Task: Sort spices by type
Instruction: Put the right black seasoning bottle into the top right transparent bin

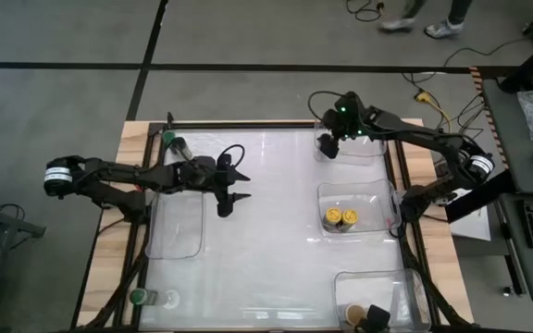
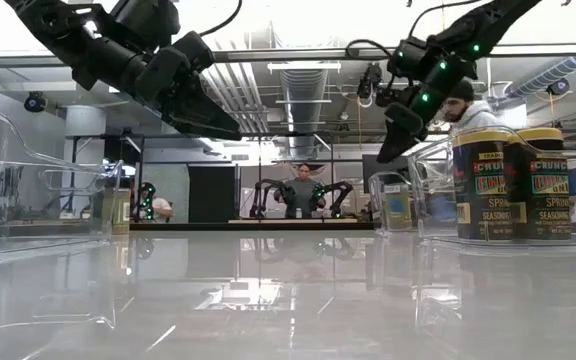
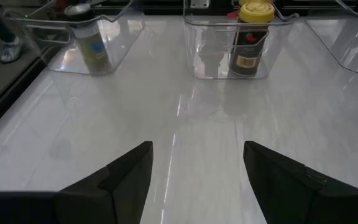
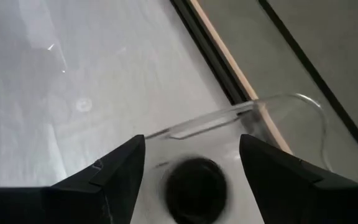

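My right gripper (image 4: 191,163) is open and hangs over the far-right clear bin (image 1: 370,148). A black-lidded jar (image 4: 196,190) stands in that bin, right under the gap between the fingers, and I see no touch. In the low view the gripper (image 2: 396,140) is raised above this jar (image 2: 398,205). My left gripper (image 1: 232,190) is open over the bare left-centre of the table, touching nothing. Two yellow-lidded jars (image 1: 340,218) stand in the middle-right bin. A tan-lidded jar (image 1: 354,314) and a black-lidded one (image 1: 375,319) sit in the near-right bin. Green-lidded jars stand at far left (image 1: 176,145) and near left (image 1: 140,297).
A clear bin (image 1: 176,222) lies under the left arm at the table's left side, with jars at the far-left and near-left corners. The table's middle (image 1: 266,240) is bare and glossy. A person stands in the room beyond the far edge (image 2: 303,190).
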Controlling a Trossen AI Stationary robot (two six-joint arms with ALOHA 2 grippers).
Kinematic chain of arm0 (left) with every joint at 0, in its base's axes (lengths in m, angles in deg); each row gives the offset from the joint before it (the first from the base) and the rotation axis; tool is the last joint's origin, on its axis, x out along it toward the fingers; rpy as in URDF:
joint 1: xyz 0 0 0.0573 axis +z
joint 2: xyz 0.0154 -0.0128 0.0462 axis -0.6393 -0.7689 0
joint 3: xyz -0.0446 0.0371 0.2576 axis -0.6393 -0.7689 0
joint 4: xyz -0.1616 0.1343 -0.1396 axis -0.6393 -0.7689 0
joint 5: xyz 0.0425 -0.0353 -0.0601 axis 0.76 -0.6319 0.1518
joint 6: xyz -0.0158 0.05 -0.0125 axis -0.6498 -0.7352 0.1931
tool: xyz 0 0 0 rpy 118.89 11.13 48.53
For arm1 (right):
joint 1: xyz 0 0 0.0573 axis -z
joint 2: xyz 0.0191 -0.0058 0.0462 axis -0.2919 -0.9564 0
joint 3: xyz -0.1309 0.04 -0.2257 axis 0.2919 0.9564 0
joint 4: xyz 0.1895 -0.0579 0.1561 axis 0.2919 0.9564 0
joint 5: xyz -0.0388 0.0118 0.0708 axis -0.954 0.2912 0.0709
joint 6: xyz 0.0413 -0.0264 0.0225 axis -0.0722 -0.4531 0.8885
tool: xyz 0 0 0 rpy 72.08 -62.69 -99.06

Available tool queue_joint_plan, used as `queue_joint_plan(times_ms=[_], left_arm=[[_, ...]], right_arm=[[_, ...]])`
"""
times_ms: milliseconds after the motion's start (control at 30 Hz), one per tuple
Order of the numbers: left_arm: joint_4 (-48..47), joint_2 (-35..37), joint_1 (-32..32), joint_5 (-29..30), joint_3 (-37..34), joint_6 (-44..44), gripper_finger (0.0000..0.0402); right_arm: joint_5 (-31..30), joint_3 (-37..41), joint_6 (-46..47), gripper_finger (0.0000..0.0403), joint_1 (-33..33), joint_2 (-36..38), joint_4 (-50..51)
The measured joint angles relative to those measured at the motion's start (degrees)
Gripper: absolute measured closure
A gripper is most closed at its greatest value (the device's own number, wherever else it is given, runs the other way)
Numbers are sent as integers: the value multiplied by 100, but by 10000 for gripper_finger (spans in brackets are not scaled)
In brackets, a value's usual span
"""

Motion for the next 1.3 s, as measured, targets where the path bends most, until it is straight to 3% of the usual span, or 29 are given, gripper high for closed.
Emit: queue_joint_plan(times_ms=[300,800,967,1300], left_arm=[[-11,0,0,0,-24,0,166],[154,0,0,-2,16,-22,166],[234,0,0,-2,20,-16,166],[171,-1,0,-2,19,94,166]], right_arm=[[-481,-165,-7,141,-18,-2,391],[-1459,-157,368,154,-274,-135,126],[-1481,-250,625,154,-256,-421,21],[-1477,-598,811,154,-271,-784,748]])
